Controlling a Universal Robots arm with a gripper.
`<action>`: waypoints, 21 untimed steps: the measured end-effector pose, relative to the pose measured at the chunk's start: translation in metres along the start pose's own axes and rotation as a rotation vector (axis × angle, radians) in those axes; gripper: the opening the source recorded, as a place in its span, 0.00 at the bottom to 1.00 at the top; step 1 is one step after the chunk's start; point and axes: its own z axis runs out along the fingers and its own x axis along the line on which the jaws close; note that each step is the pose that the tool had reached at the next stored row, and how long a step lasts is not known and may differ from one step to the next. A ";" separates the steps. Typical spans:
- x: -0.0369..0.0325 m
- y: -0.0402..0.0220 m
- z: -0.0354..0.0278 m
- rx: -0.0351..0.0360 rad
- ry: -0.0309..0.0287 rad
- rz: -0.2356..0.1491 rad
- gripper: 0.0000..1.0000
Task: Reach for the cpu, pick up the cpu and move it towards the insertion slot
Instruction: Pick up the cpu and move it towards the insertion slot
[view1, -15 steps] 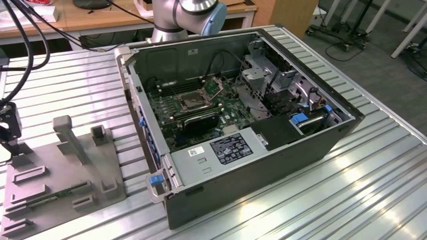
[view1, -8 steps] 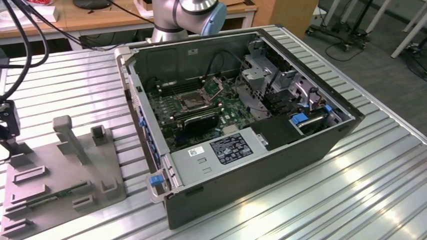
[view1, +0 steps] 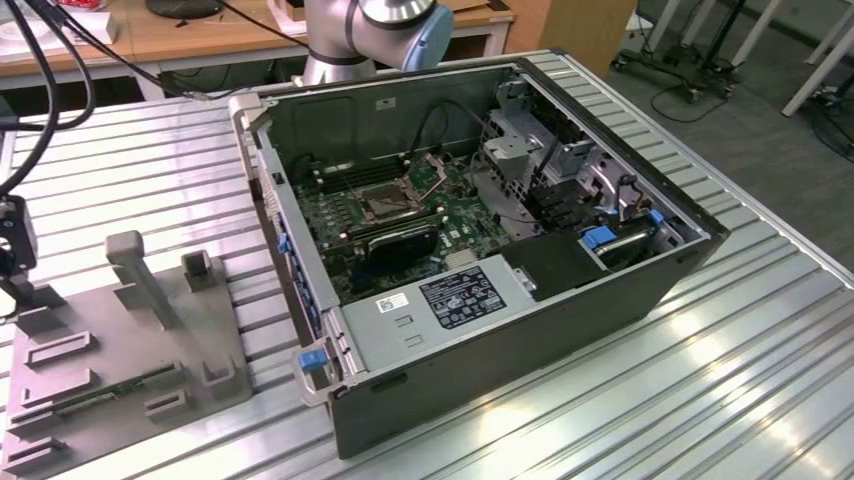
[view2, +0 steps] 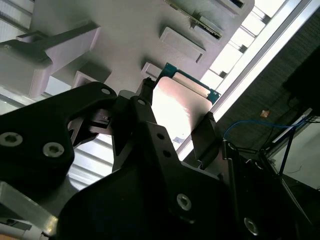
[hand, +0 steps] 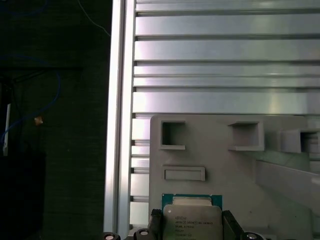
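- Beside the grey tray (view1: 94, 310), exterior view: the gripper (view1: 16, 270) hangs low at the tray's edge, on the exterior view's left.
- The insertion slot (view1: 378, 203) sits on the board inside the open computer case (view1: 534, 330). It is well apart from the tray, towards the exterior view's right, and its centre shows dark with nothing seated in it.
- A memory stick (view1: 114, 388) lies in one of the tray's recesses, untouched.
- Tray and case both stand on the ribbed metal table (view1: 747, 380).
- Second wrist view: the cpu (view2: 177, 107) sits between the two black fingers (view2: 145, 95) of the gripper (view2: 177, 100).
- Each finger meets an opposite edge of the chip with no gap showing, so I judge the jaws clamped on the cpu.
- The chip hangs over the tray (view2: 125, 30) near its corner, close to the table's side rail (view2: 260, 55).
- First wrist view: the cpu (hand: 192, 220) shows silvery top up with a teal rim. It is flanked on both sides by the gripper (hand: 194, 227) and lies over the tray (hand: 225, 165) next to two square recesses.
- The table slats (hand: 225, 50) run beyond the tray.
- The chip has left the tray surface.
- Progress, as judged: the reach is done and the grasp appears made. The carry towards the slot is not yet done, as the cpu is at the tray and well apart from the case.
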 end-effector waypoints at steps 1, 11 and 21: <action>0.0000 0.0000 -0.0006 0.0000 0.0001 0.000 0.55; -0.0002 0.0003 -0.0056 0.0000 0.0000 0.000 0.55; -0.0004 0.0005 -0.0111 0.0000 0.0001 0.000 0.55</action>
